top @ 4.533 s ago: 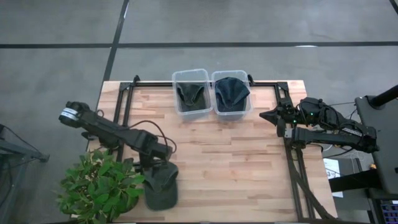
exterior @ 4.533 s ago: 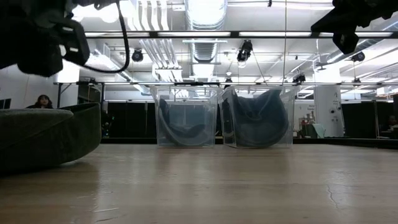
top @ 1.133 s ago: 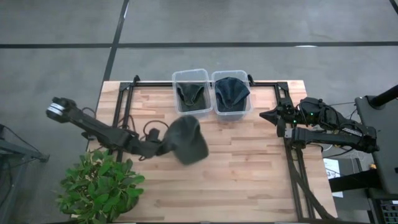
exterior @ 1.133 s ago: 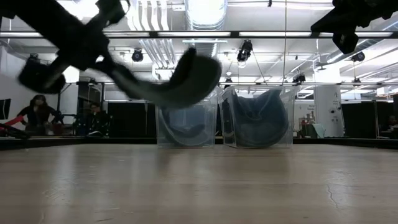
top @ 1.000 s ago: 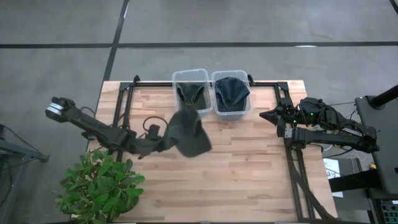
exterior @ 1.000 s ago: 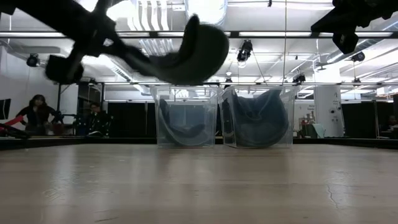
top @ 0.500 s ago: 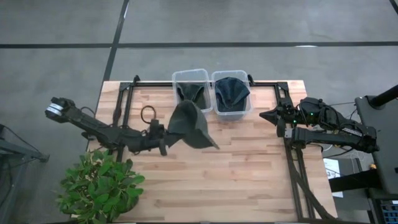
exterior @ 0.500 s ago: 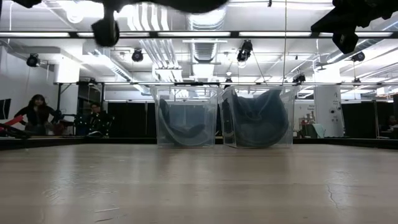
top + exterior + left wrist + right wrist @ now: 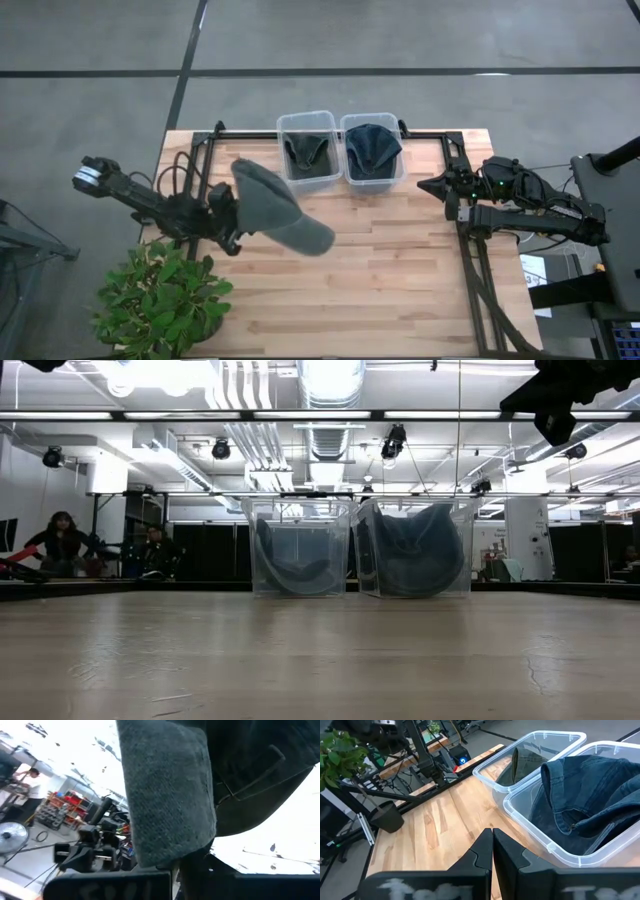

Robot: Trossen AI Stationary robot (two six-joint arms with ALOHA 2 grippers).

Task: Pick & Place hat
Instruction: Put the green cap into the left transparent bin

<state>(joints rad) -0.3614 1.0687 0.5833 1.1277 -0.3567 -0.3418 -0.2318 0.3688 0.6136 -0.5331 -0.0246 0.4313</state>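
Hat [image 9: 278,210] is airborne over the worktop [image 9: 400,270], clamped in left pincer [image 9: 228,212], long axis trailing toward 4 o'clock from it. Left clear bin [image 9: 307,148], already holding a dark cap, lies at 1 o'clock from the hat; denim-filled bin [image 9: 372,148] beside it. Right pincer [image 9: 492,836] parked at 3 o'clock, clenched, empty.

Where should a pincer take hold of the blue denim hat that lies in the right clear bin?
Probably from above: the right clear bin walls it in all round and is open only on top. Grip a raised fold of the blue denim hat where the crumpled cloth stands highest; the right pincer, shut, waits nearby.
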